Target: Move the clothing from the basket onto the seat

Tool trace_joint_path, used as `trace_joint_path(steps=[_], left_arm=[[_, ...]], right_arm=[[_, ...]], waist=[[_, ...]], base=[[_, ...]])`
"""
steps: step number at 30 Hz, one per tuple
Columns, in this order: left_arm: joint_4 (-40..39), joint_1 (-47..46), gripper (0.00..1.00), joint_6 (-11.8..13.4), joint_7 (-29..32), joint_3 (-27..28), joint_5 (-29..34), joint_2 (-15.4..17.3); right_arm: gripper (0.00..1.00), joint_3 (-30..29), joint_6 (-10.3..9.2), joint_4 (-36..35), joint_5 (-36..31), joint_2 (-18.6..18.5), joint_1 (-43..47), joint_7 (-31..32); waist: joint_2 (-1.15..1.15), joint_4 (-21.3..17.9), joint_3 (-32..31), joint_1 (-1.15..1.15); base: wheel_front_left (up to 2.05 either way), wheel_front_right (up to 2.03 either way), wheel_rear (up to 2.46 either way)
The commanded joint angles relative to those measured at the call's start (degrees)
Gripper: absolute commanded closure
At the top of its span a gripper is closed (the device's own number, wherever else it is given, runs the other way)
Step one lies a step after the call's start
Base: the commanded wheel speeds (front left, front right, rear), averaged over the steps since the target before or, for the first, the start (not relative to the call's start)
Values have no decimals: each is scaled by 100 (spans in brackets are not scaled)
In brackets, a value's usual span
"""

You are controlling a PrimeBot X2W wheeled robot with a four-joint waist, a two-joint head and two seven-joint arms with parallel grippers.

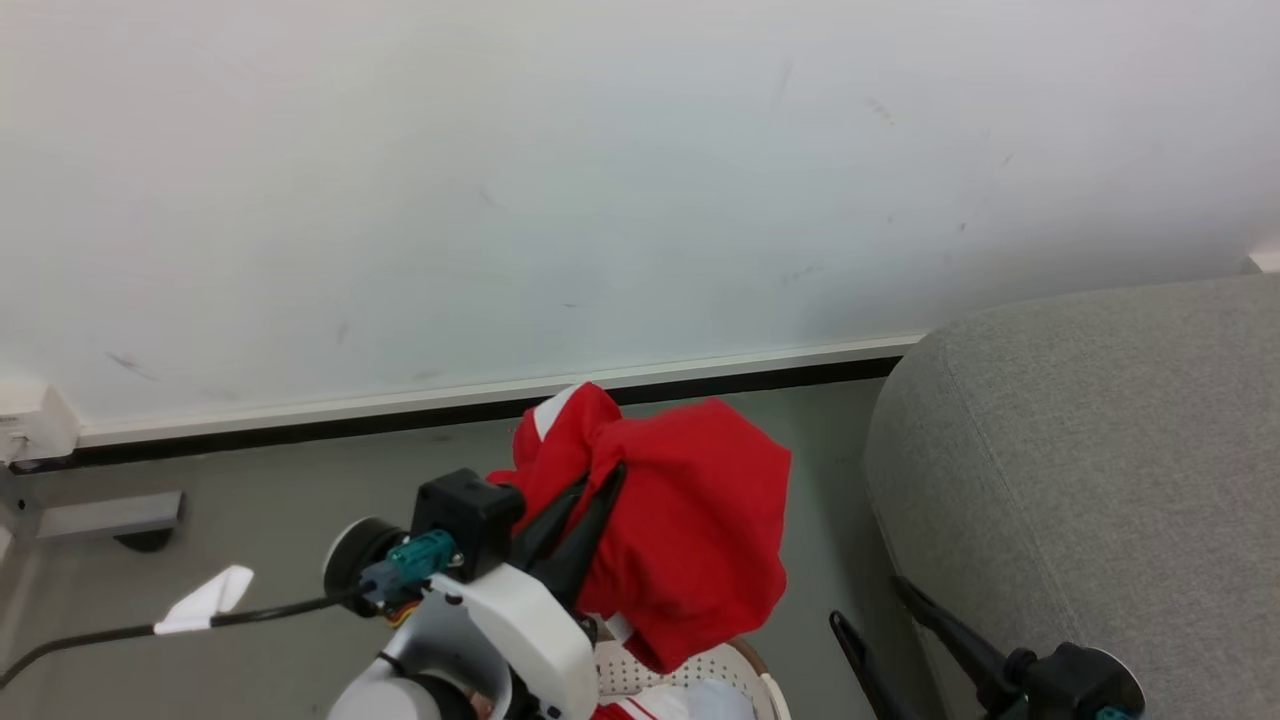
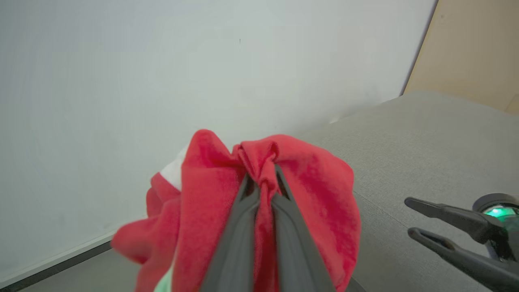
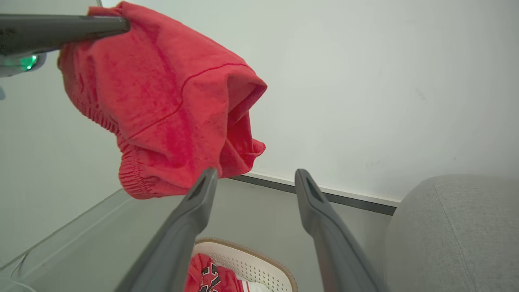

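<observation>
My left gripper [image 1: 612, 475] is shut on a bunched fold of the bright red clothing [image 1: 690, 530], holding it in the air above the basket [image 1: 745, 665]. In the left wrist view its fingers pinch the red clothing [image 2: 316, 182] at the gripper [image 2: 261, 175]. The grey seat [image 1: 1080, 450] rises to the right. My right gripper [image 1: 868, 603] is open, with nothing between its fingers, beside the seat's front. In the right wrist view that gripper [image 3: 255, 173] is below the hanging clothing [image 3: 170, 101]. More red fabric with a black-and-white emblem [image 3: 209, 275] lies in the basket [image 3: 259, 259].
A white wall and dark baseboard [image 1: 300, 425] run behind. A black cable with a white tag [image 1: 205, 600] crosses the grey floor at left, near a grey bracket [image 1: 110, 515]. A pale cloth [image 1: 720, 700] shows in the basket.
</observation>
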Motion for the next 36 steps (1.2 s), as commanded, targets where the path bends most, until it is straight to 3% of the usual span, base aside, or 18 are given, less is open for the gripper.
trace_joint_path(steps=[1, 10, 16, 17, 18, 19, 28, 29, 31, 32, 36], left_arm=[[-52, 50, 100, -39, 48, -27, -46, -15], [-59, -146, 100, -223, 161, -338, -123, -151], [-31, -232, 100, -342, 174, -514, -243, -276], [-25, -247, 100, -354, 186, -527, -235, -288], [-17, -264, 100, -367, 193, -543, -250, -294], [-11, -278, 100, -373, 197, -552, -264, -302], [224, -185, 100, -249, 92, -466, -249, -222], [248, -175, 97, -237, 55, -457, -245, -216], [298, -192, 44, -193, -36, -437, -123, -185], [344, -202, 0, -160, -82, -439, -68, -180], [518, -167, 0, -117, -332, -494, -36, -267]], right_arm=[[0, 214, -13, 55, 270, -138, -211, 20], [0, 1635, -13, 443, 1896, -415, -1441, 189], [0, 2390, -13, 755, 2764, -276, -2046, 156], [9, 2519, -13, 799, 2899, -264, -2128, 151], [78, 2653, -13, 800, 3053, -237, -2194, 146], [100, 2749, -13, 805, 3207, -232, -2268, 117], [100, 2819, -13, 617, 3811, -433, -2550, -166], [100, 2770, -13, 574, 3830, -467, -2559, -161], [100, 2641, -13, 478, 3824, -504, -2521, -166], [100, 2564, -13, 425, 3808, -535, -2479, -165], [100, 2261, -13, 249, 3717, -712, -2313, -165]], waist=[[0, 18, -1, 1], [0, 195, 22, 1], [0, 305, 14, 1], [0, 322, 12, 1], [0, 336, 10, 1], [0, 348, 9, 1], [0, 326, 41, 1], [0, 310, 45, 1], [0, 280, 55, 1], [0, 270, 59, 1], [0, 206, 72, 1]], base=[[0, 0, 0], [0, 0, 0], [0, 0, 0], [0, 0, 0], [0, 0, 0], [0, 0, 0], [0, 0, 0], [0, 0, 0], [0, 0, 0], [0, 0, 0], [0, 0, 0]])
